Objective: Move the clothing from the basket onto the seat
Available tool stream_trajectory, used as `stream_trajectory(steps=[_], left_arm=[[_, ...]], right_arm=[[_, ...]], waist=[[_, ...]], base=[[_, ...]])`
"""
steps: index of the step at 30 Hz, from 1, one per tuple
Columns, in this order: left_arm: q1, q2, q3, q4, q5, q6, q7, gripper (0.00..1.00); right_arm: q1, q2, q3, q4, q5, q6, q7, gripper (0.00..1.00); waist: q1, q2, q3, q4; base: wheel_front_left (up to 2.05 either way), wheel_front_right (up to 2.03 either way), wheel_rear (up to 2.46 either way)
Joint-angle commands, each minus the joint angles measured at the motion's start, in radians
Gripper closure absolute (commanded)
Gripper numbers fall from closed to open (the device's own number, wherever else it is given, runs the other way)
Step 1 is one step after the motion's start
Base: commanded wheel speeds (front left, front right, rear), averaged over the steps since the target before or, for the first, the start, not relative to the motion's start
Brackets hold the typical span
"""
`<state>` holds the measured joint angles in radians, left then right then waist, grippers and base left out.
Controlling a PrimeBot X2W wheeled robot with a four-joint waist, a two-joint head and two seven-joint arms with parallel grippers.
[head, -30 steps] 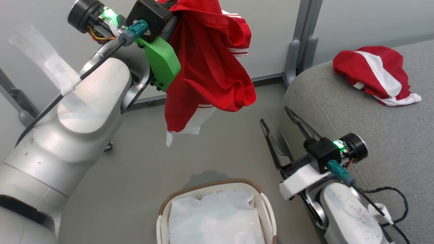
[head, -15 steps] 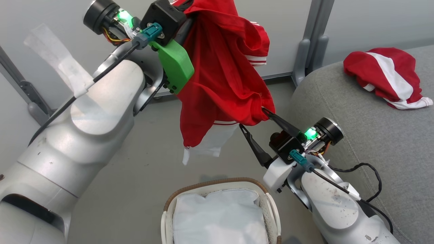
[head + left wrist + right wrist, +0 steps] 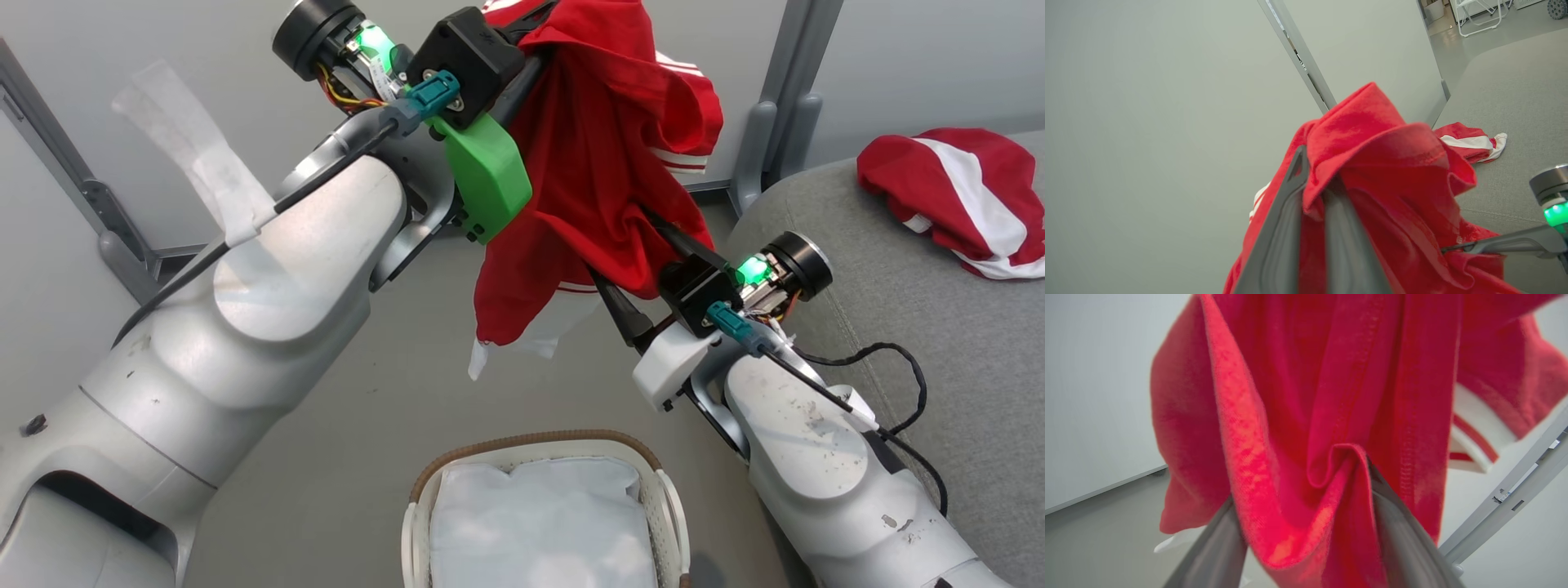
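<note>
One red garment with white stripes hangs high over the floor, my left gripper shut on its top fold. My right gripper reaches up from below. It stands open, with a lower fold of that garment between its spread fingers. The second red and white garment lies crumpled on the grey sofa seat at the right. The white basket with a brown rim stands on the floor at the bottom centre. Inside it I see the white cloth liner.
Grey partition walls with metal posts stand behind the hanging garment and at the left. Between the basket and the wall is grey floor. A black cable loops from my right forearm over the sofa's rounded edge.
My right gripper moved from beside the sofa edge to the hanging garment and pushed its fingers around a lower fold. The left gripper carried the garment rightward; the head camera shifted too.
</note>
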<state>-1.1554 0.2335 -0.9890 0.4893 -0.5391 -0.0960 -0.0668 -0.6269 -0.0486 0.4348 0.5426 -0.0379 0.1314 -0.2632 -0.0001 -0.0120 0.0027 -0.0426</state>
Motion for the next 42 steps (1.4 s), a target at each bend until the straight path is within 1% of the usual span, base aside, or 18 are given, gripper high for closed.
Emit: stream_trajectory(steps=[1, 2, 9, 10, 11, 12, 13, 14, 15, 16, 17, 20, 25, 29, 32, 36, 42], left_arm=[[0.007, -0.002, -0.001, -0.008, -0.006, 0.004, 0.002, 1.00], [0.014, -0.001, -0.002, -0.013, -0.008, 0.006, 0.002, 1.00], [0.068, 0.020, 0.001, -0.018, -0.039, 0.018, 0.002, 0.99], [0.082, 0.023, 0.002, -0.015, -0.046, 0.020, -0.001, 0.87], [0.093, 0.026, 0.003, -0.013, -0.052, 0.022, -0.003, 0.78], [0.107, 0.030, 0.003, -0.010, -0.057, 0.022, -0.006, 0.73], [0.120, 0.032, 0.002, -0.007, -0.063, 0.022, -0.008, 0.61], [0.137, 0.035, 0.002, -0.003, -0.069, 0.022, -0.015, 0.53], [0.153, 0.037, 0.004, 0.001, -0.077, 0.023, -0.021, 0.35], [0.167, 0.039, 0.007, 0.006, -0.086, 0.024, -0.027, 0.05], [0.183, 0.041, 0.010, 0.013, -0.096, 0.027, -0.037, 0.00], [0.227, 0.045, 0.013, 0.026, -0.108, 0.035, -0.067, 0.00], [0.316, 0.032, 0.022, 0.045, -0.141, 0.043, -0.127, 0.00], [0.398, 0.022, 0.046, 0.049, -0.183, 0.047, -0.167, 0.00], [0.459, 0.026, 0.062, 0.049, -0.192, 0.050, -0.185, 0.00], [0.542, 0.026, 0.089, 0.041, -0.191, 0.055, -0.198, 0.00], [0.630, 0.018, 0.144, 0.015, -0.140, 0.050, -0.198, 0.00]], right_arm=[[-0.006, -0.003, 0.002, 0.006, 0.013, -0.001, -0.002, 0.76], [-0.009, -0.003, 0.004, 0.012, 0.017, -0.001, -0.002, 1.00], [-0.008, -0.003, -0.018, -0.012, 0.037, -0.001, -0.002, 1.00], [-0.005, -0.003, -0.022, -0.018, 0.037, -0.001, -0.002, 1.00], [-0.002, -0.003, -0.025, -0.024, 0.039, -0.001, -0.002, 1.00], [0.000, -0.004, -0.031, -0.034, 0.041, -0.001, -0.002, 1.00], [0.002, -0.003, -0.035, -0.039, 0.041, -0.001, -0.002, 1.00], [0.004, -0.003, -0.040, -0.046, 0.038, -0.001, -0.002, 1.00], [0.004, -0.003, -0.049, -0.055, 0.035, -0.001, -0.002, 1.00], [0.006, -0.003, -0.056, -0.061, 0.033, -0.001, -0.002, 1.00], [0.007, -0.004, -0.065, -0.068, 0.030, -0.001, -0.002, 1.00], [0.012, -0.003, -0.092, -0.087, 0.024, -0.001, -0.002, 1.00], [0.023, -0.003, -0.138, -0.112, 0.012, -0.001, -0.002, 1.00], [0.032, -0.003, -0.172, -0.131, 0.000, -0.001, -0.002, 1.00], [0.047, -0.003, -0.195, -0.143, -0.008, -0.001, -0.002, 1.00], [0.061, -0.003, -0.230, -0.158, -0.021, -0.001, -0.002, 1.00], [0.079, -0.003, -0.281, -0.169, -0.044, -0.001, -0.002, 1.00]], waist=[[0.0001, 0.0120, 0.000, 0.002], [0.0001, 0.0120, 0.001, 0.003], [0.0001, 0.0120, 0.008, 0.002], [0.0001, 0.0120, 0.009, 0.000], [0.0001, 0.0120, 0.011, -0.001], [0.0001, 0.0120, 0.012, -0.003], [0.0001, 0.0120, 0.013, -0.004], [0.0001, 0.0120, 0.015, -0.006], [0.0001, 0.0120, 0.016, -0.008], [0.0001, 0.0120, 0.018, -0.009], [0.0001, 0.0120, 0.019, -0.010], [0.0001, 0.0120, 0.022, -0.013], [0.0001, 0.0120, 0.028, -0.015], [0.0001, 0.0120, 0.034, -0.019], [0.0001, 0.0120, 0.039, -0.024], [0.0001, 0.0120, 0.046, -0.031], [0.0001, 0.0120, 0.056, -0.041]], base=[[0.00, 0.00, 0.00], [0.00, 0.00, 0.00], [0.00, 0.00, 0.00], [0.00, 0.00, 0.00], [0.00, 0.00, 0.00], [0.00, 0.00, 0.00], [0.00, 0.00, 0.00], [0.00, 0.00, 0.00], [0.00, 0.00, 0.00], [0.00, 0.00, 0.00], [0.00, 0.00, 0.00], [0.00, 0.00, 0.00], [0.00, 0.00, 0.00], [0.00, 0.00, 0.00], [0.00, 0.00, 0.00], [0.00, 0.00, 0.00], [0.00, 0.00, 0.00]])
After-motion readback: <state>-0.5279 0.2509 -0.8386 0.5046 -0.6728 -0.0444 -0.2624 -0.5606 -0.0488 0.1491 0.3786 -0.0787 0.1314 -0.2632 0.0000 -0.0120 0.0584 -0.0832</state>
